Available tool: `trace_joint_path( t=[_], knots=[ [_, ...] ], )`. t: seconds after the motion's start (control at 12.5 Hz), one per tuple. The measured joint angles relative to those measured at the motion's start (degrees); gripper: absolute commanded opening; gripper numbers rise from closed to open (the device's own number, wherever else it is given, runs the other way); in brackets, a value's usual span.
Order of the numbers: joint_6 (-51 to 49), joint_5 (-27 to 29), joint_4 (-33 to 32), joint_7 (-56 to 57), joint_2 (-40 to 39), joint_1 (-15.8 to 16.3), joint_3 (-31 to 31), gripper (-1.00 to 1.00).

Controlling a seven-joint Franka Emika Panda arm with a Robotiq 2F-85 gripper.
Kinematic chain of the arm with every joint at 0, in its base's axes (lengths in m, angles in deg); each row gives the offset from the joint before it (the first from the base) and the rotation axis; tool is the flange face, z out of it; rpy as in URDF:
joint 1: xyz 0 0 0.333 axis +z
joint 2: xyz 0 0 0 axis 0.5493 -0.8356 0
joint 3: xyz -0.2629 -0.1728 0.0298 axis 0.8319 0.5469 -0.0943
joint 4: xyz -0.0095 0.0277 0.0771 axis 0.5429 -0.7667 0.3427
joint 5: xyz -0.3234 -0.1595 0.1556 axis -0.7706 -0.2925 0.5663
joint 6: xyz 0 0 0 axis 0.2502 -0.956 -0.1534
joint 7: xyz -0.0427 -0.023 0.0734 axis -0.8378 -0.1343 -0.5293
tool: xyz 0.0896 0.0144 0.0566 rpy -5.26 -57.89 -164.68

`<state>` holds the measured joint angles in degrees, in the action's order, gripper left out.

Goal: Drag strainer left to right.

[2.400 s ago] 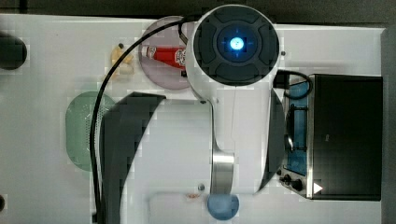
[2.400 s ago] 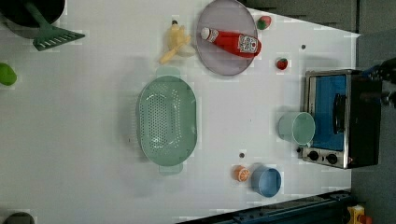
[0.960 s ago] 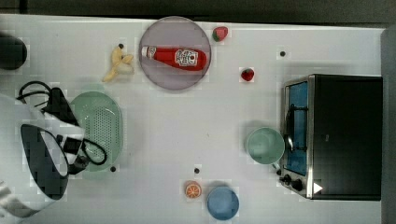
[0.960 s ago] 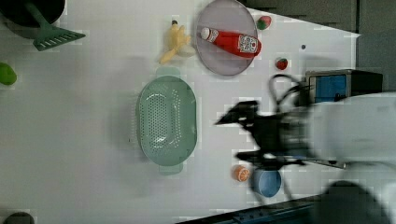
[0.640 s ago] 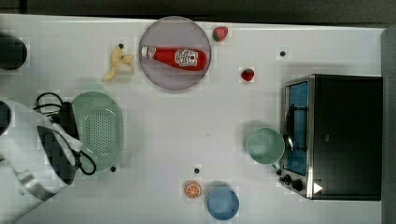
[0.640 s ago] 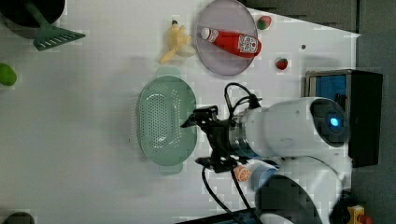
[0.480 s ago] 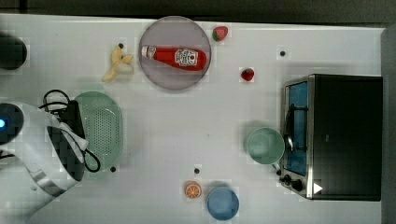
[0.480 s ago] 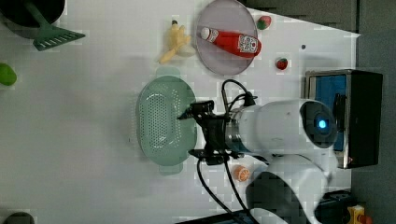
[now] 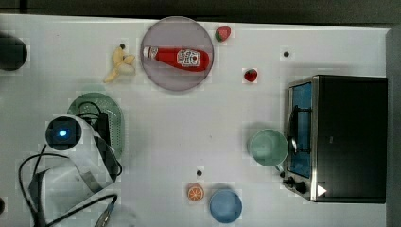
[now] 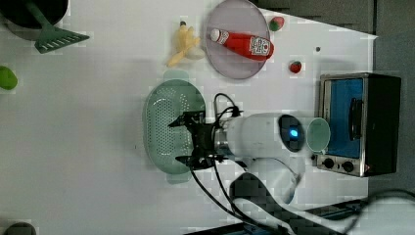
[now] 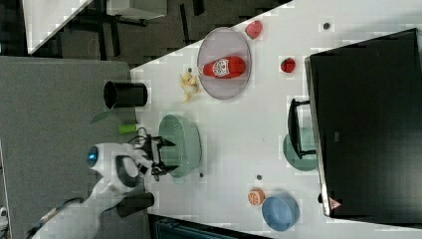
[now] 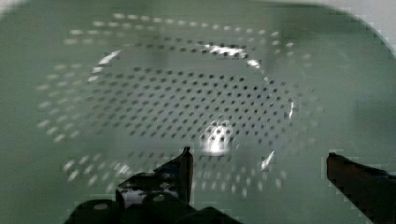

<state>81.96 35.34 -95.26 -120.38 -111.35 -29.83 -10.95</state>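
The strainer is a pale green oval colander with small holes, lying on the white table at the top view's left. The arm covers its left part there. In the left view the strainer lies at the centre, and my gripper is open over its right half, one finger toward each end of the bowl. The right view has the gripper reaching over the strainer rim from the right view's left. In the wrist view the holed bowl lies close below the open gripper, with nothing between its fingers.
In the top view a green cup stands next to a toaster oven at the right. A blue bowl and an orange half lie low in the middle. A plate with a ketchup bottle and a banana lie further up.
The arm has swung across the table and brought the gripper over the strainer. The gripper has stayed open. The strainer has not moved.
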Motion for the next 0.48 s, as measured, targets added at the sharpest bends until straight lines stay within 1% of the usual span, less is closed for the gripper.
trace_joint_path(
  t=[0.16, 0.32, 0.48],
  knots=[
    [2.57, -2.96, -0.67, 0.00, -3.59, 1.55, 3.68, 1.00],
    [3.30, -2.57, -1.79, -0.17, -4.15, 2.03, 6.27, 1.00],
    [5.82, -1.46, -1.90, -0.34, -4.27, 3.90, 9.83, 1.00]
  ],
)
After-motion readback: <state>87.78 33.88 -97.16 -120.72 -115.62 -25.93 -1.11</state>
